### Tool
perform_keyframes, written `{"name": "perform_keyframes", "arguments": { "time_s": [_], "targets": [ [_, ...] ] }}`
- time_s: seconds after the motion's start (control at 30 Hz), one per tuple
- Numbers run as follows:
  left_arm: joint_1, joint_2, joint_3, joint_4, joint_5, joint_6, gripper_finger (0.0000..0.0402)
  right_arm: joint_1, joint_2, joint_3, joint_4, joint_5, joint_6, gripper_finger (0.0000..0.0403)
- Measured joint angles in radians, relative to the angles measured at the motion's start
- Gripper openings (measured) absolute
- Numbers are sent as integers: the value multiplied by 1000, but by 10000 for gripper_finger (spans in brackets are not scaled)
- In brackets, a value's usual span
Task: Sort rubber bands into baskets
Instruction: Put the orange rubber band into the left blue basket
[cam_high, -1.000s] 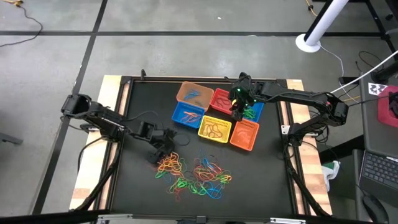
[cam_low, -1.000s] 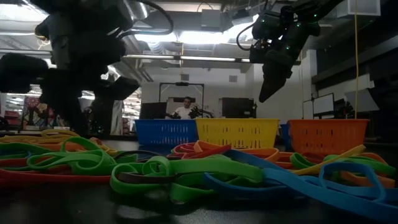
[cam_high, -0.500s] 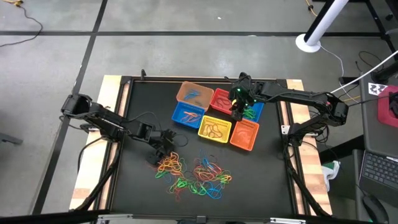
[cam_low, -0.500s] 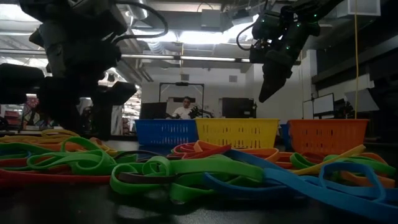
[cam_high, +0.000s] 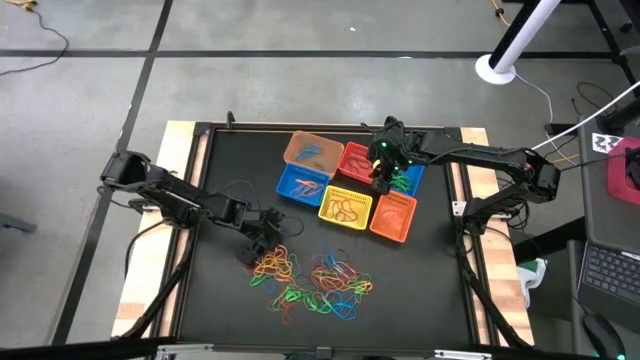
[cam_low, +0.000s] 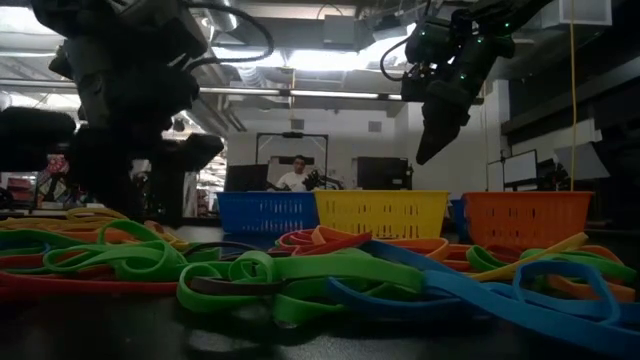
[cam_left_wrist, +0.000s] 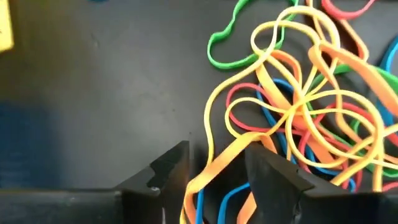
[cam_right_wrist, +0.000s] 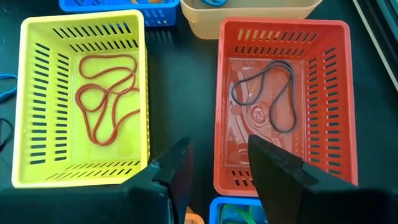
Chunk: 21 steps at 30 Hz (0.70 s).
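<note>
A loose pile of rubber bands (cam_high: 312, 280) in red, orange, yellow, green and blue lies on the black mat near the table's front edge. My left gripper (cam_high: 262, 243) is low at the pile's left edge and open. In the left wrist view an orange band (cam_left_wrist: 219, 167) and blue bands run between its fingers. Six baskets (cam_high: 345, 207) stand in a cluster at the far middle. My right gripper (cam_right_wrist: 217, 169) hangs open and empty above the gap between the yellow basket (cam_right_wrist: 31, 99) and the red basket (cam_right_wrist: 345, 99). My left gripper slants down into the pile's left edge, one finger (cam_left_wrist: 166, 169) on either side of the orange band's strand (cam_left_wrist: 211, 174). The band lies slack on the mat. I cannot tell whether the fingers touch it.
The yellow basket holds reddish bands (cam_right_wrist: 102, 93) and the red one a dark band (cam_right_wrist: 273, 93). A tan basket (cam_high: 308, 150), two blue baskets (cam_high: 302, 184) and an orange basket (cam_high: 393, 216) stand close by. Bare mat (cam_high: 220, 170) lies at the far left.
</note>
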Motion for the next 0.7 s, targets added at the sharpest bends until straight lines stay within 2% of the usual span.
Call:
{"name": "perform_keyframes", "arguments": {
  "time_s": [0.23,0.5,0.7],
  "targets": [
    [0,37,6,40,8,-10,85,0,0,0,-2,0,0,156],
    [2,35,64,43,7,-99,11,0,0,0,-1,0,0,156],
    [2,35,90,39,7,-111,12,0,0,0,-2,0,0,156]
  ]
}}
